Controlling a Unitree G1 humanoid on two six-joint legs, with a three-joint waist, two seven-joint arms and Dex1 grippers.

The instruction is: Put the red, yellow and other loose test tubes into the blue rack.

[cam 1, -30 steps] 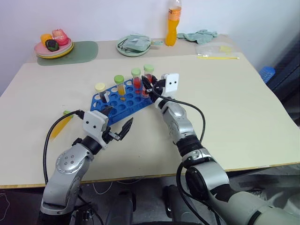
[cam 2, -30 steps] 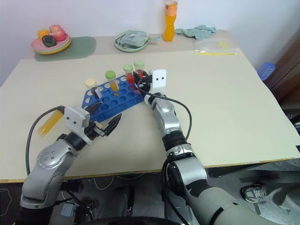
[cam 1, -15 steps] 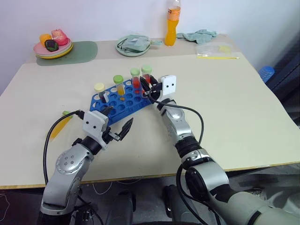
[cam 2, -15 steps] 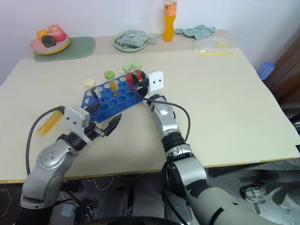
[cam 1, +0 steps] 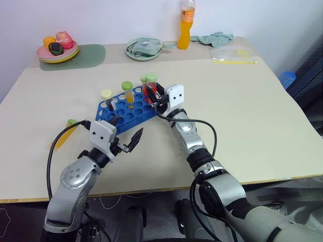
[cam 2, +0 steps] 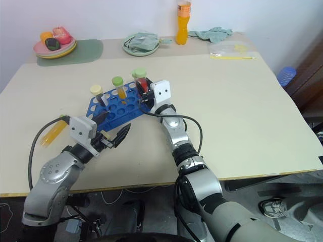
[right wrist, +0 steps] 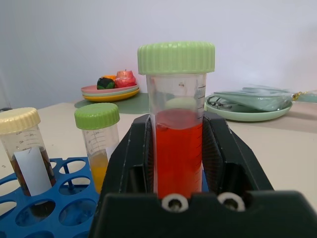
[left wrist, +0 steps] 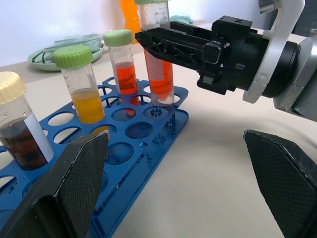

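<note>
Red liquid fills the green-capped tube (right wrist: 177, 124) that your right gripper (left wrist: 163, 42) is clamping upright over the far corner of the blue rack (cam 1: 132, 112); you are seating it, so line it over a free hole and lower. Your left gripper (cam 1: 127, 136) is hanging with fingers apart near the rack's front edge, while a yellow tube (cam 1: 64, 133) is lying loose on the table beside the rack.

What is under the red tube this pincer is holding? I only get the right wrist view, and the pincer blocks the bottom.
Observer: The red tube hangs with its bottom just above a corner hole of the rack.
Operator: Are there tubes I can't see?
Observer: A second red tube stands in the rack right behind yours.
Operator: Is anything loose?
Observer: A yellow tube lies on the table, left of the rack.
</note>
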